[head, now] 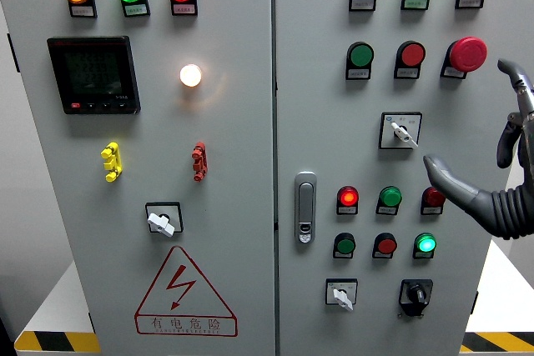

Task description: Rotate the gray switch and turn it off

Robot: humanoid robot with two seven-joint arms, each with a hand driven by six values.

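The robot's right hand (492, 156) comes in from the right edge and hangs in front of the right door of a grey metal cabinet (275, 56). Its fingers are spread and hold nothing — one dark, smooth finger (446, 179) stretches left toward the panel, ending just below and to the right of the gray switch (401, 131), with a small gap between them. Other fingers curve upward near the red mushroom button (467, 53). A ribbed black rubber sleeve covers the base of the outstretched finger at the frame's edge.

The gray switch sits in the upper middle of the right door, on a square black-framed plate. Its small pale lever is a short bar whose long axis runs diagonally, its free end pointing down and to the right.

Three similar rotary switches appear lower down: one on the left door (163, 220), one with a pale lever (341, 293) at the bottom of the right door, and a black knob (415, 294) beside it. Round glossy lamps — red, green and orange — dot both doors, several lit. A chrome door handle (305, 207) stands upright near the seam.
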